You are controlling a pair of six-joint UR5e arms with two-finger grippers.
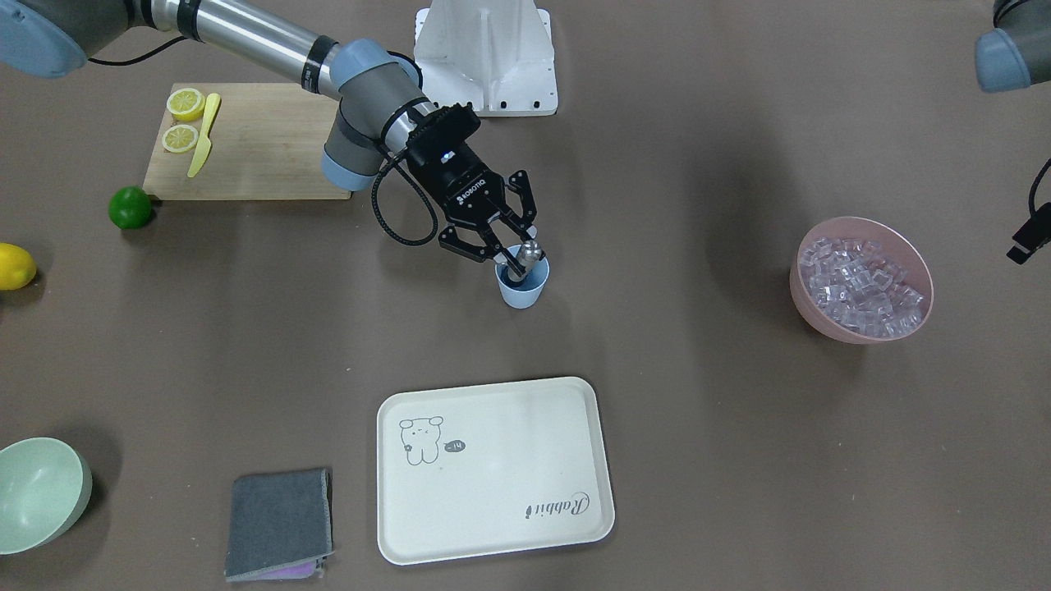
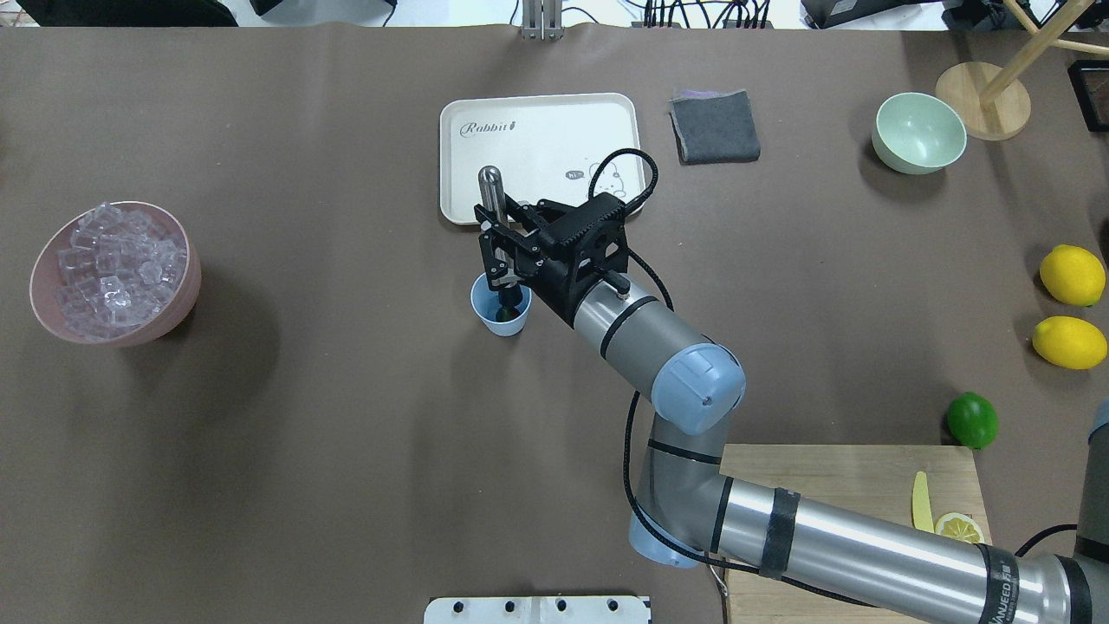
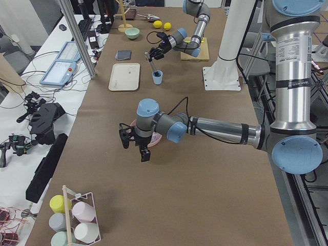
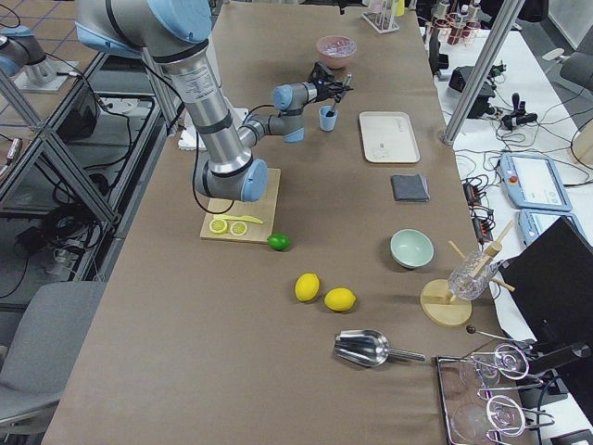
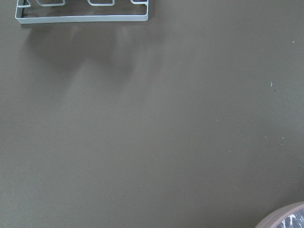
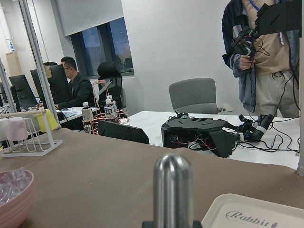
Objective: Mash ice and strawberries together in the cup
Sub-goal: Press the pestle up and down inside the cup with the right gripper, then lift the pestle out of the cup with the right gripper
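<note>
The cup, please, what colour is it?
The cup is light blue, clearest in the front-facing view.

Brown table (image 1: 698, 410): cup (image 1: 522, 289), tray (image 1: 493, 525), pink bowl (image 1: 821, 325), green bowl (image 1: 33, 492), cloth (image 1: 277, 521), board (image 1: 263, 156).

Right arm (image 2: 832, 537) reaches in low across the table, forearm nearly level, then bends at the blue-capped joint (image 2: 697, 388) toward the cup (image 2: 501, 321). Its wrist is tilted and the right gripper (image 2: 504, 270) sits right above the cup. The fingers are clamped on a metal pestle (image 2: 490, 186), which stands upright with its lower end inside the cup and its rounded top above the fingers.

Left arm (image 3: 220, 128) is stretched out level, well apart from the cup on the robot's left of it. Its wrist is turned down, with the left gripper (image 3: 134, 147) pointing at the table. Its fingers are wide open.
</note>
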